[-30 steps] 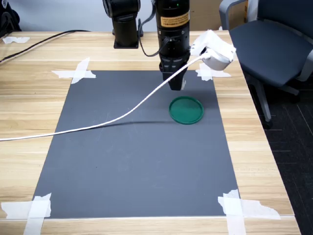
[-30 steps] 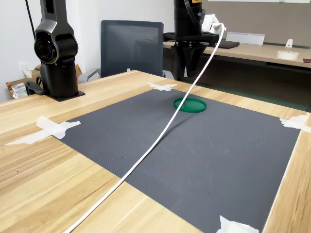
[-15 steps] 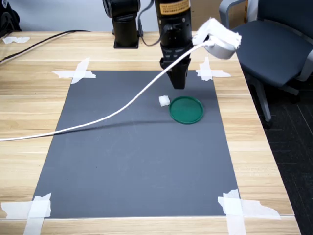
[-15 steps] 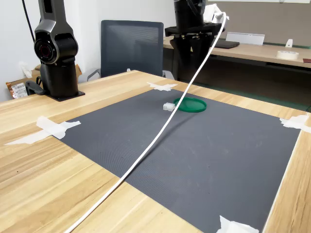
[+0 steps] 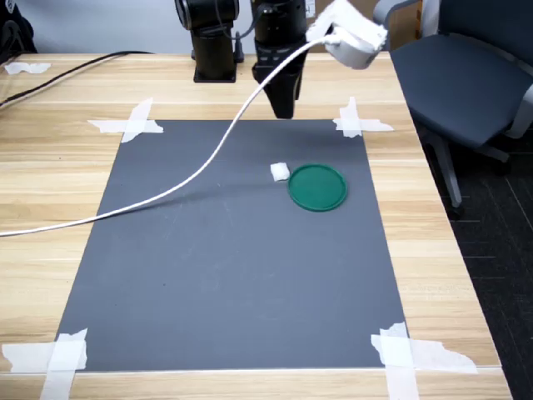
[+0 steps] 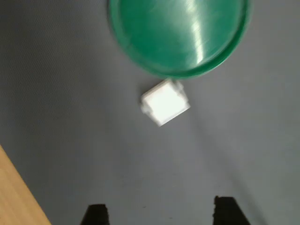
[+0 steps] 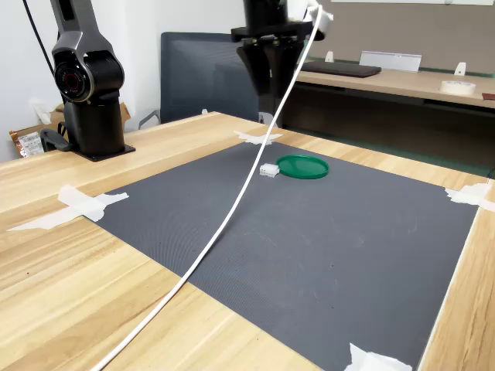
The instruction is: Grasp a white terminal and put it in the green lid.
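The tool point(image 5: 283, 107) hung above the far edge of the mat, its dark fingers pointing down, and it held nothing; in the wrist view two dark fingertips point(image 6: 96, 214) stood well apart with bare mat between them, so the tool was released. In the first exterior view it sat above and to the left of the green lid, clear of both task pieces.

The desk point(image 5: 50, 167) was light wood. On it lay a dark grey mat point(image 5: 225, 283), fixed at its corners with white tape strips point(image 5: 132, 122). A second dark robot base point(image 7: 87, 85) stood on the desk at the second exterior view's left. A dark office chair point(image 5: 466, 75) stood beside the desk at the first exterior view's right.

A white cable point(image 5: 175, 187) ran from a rounded white device point(image 5: 350, 37) mounted near the tool, sagging down across the mat and off the first exterior view's left edge.

The green lid point(image 5: 317, 187) lay flat on the mat, toward the far right part of it in the first exterior view, with nothing inside it.

The white terminal point(image 5: 280, 172) rested on the mat just beside the lid's rim, on the first exterior view's left of it; in the wrist view the terminal point(image 6: 165, 102) appeared blurred, very close to the lid's edge, and whether they touched could not be told
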